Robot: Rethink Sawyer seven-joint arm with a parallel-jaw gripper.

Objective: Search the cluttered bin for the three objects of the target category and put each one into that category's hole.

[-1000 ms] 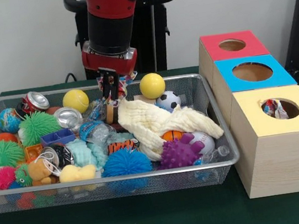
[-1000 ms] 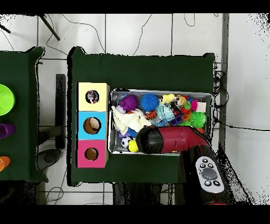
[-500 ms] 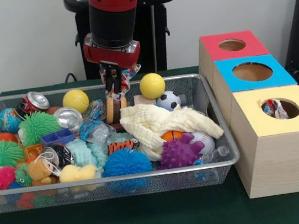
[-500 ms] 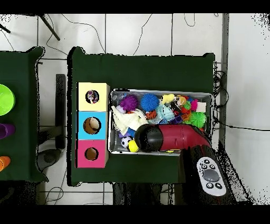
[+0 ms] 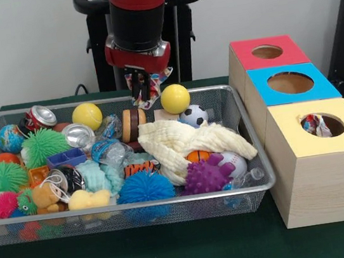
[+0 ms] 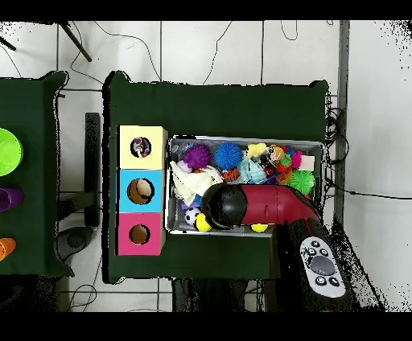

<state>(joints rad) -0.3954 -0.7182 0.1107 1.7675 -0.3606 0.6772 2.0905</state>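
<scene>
Front view: the wire bin (image 5: 6, 224) brims with toys; beyond it the gripper (image 5: 143, 89) hangs above, pinched on a patterned cloth scrap (image 5: 153, 83). That thin hold may slip in transit toward the yellow box (image 5: 331, 164).

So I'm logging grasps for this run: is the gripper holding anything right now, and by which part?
Yes. The gripper holds a crumpled, multicoloured piece of cloth lifted above the bin. Its jaws are shut on the bunched middle, and the loose ends stick out on both sides.

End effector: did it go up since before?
Yes. The end effector rose above the bin rim and shifted toward the yellow ball, holding a patterned cloth.
</scene>
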